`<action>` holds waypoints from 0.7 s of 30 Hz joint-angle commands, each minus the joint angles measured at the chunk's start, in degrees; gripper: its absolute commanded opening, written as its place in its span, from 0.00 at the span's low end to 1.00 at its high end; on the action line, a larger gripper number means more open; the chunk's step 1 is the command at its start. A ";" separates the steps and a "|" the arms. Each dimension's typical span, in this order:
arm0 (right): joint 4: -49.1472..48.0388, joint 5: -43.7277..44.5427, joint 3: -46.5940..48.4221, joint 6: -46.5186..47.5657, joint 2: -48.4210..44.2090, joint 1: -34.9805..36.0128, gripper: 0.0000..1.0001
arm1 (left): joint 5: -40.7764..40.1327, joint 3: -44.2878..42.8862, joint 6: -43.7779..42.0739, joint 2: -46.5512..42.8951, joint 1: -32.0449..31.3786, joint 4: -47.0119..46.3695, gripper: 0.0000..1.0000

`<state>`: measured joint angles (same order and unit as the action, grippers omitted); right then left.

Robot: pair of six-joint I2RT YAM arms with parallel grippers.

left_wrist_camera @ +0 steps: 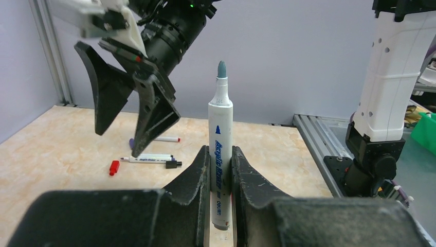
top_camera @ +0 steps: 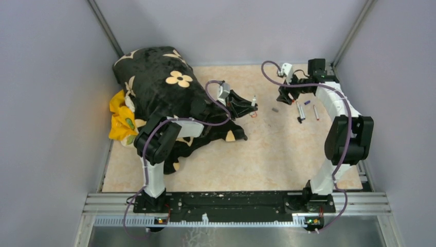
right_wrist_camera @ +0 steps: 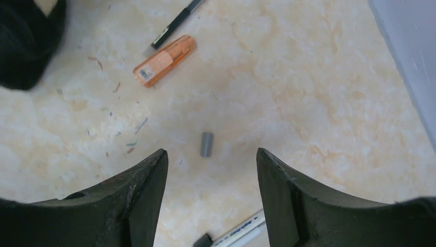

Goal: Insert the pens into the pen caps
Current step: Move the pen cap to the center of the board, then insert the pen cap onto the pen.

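—Pens and pen caps: where are they found?
—One white marker [left_wrist_camera: 221, 118] is gripped upright in the clenched left hand [left_wrist_camera: 221, 152], its bare tip at 12 o'clock. A grey cap [right_wrist_camera: 206, 144] is seen lying flat on the table [right_wrist_camera: 319, 103], framed by the released, empty right hand [right_wrist_camera: 211, 154]. An orange marker [right_wrist_camera: 164, 60] and a thin dark pen [right_wrist_camera: 175, 23] are seen at 11 o'clock from it.
—How is the handling judged?
—Both are judged light, rigid and smooth. The cap is likely to roll or skid, so it is best taken across its middle, with the mouth left free.
—Surface and room?
—A hard marbled table is seen, flecked with small coloured marks. It is enclosed by grey walls, and a black blanket [top_camera: 164, 87] is heaped at 10 o'clock in the top view.
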<state>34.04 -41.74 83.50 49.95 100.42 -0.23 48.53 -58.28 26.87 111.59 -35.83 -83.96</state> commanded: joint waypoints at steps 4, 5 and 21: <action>16.74 0.07 8.49 32.35 7.59 -0.12 0.61 | 0.90 2.12 -4.21 -3.20 1.11 -1.03 0.00; 18.24 0.09 10.69 32.14 9.36 -0.12 0.61 | 0.81 2.75 -4.65 -3.64 1.33 -1.10 0.00; 20.49 10.58 18.57 16.17 22.29 4.54 0.55 | -1.66 7.50 -8.94 -6.97 2.60 -3.14 0.00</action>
<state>55.46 -33.80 100.92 71.46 121.30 3.88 46.78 -51.81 19.62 105.84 -33.61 -84.09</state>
